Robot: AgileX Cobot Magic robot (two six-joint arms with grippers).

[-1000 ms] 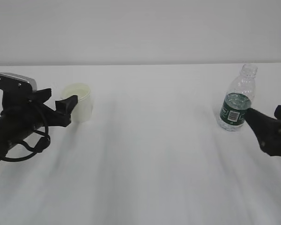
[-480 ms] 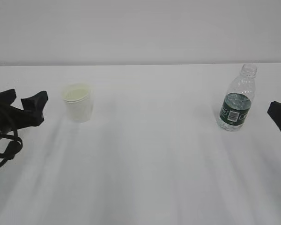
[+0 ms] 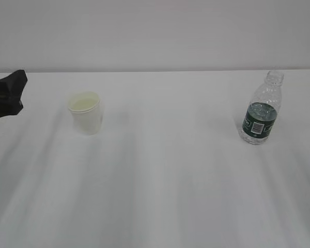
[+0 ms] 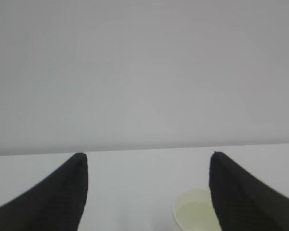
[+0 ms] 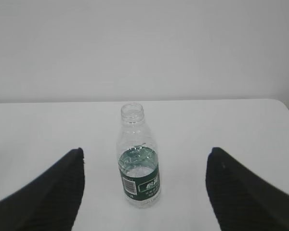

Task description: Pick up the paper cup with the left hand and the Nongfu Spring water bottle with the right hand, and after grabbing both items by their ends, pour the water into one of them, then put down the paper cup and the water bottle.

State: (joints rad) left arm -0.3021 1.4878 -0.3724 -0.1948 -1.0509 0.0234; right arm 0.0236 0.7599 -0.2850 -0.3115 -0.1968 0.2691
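Observation:
The white paper cup (image 3: 86, 112) stands upright on the left of the white table (image 3: 165, 175), with nothing holding it. In the left wrist view the paper cup (image 4: 195, 215) sits low, partly behind the right finger. My left gripper (image 4: 147, 154) is open and empty, and its tip shows at the exterior view's far left edge (image 3: 9, 92), well apart from the cup. The Nongfu Spring bottle (image 3: 261, 109) stands upright and capless at the right. In the right wrist view the bottle (image 5: 138, 168), with a little water behind its green label, stands ahead of my open right gripper (image 5: 146, 149), untouched.
A plain pale wall (image 3: 155, 31) rises behind the table's far edge. The table's right corner (image 5: 286, 108) shows in the right wrist view. Only white tabletop lies between cup and bottle.
Both arms have drawn back outward. The left gripper moved left and up, away from the cup. The right gripper slid off the exterior view's right edge. Cup and bottle stayed put.

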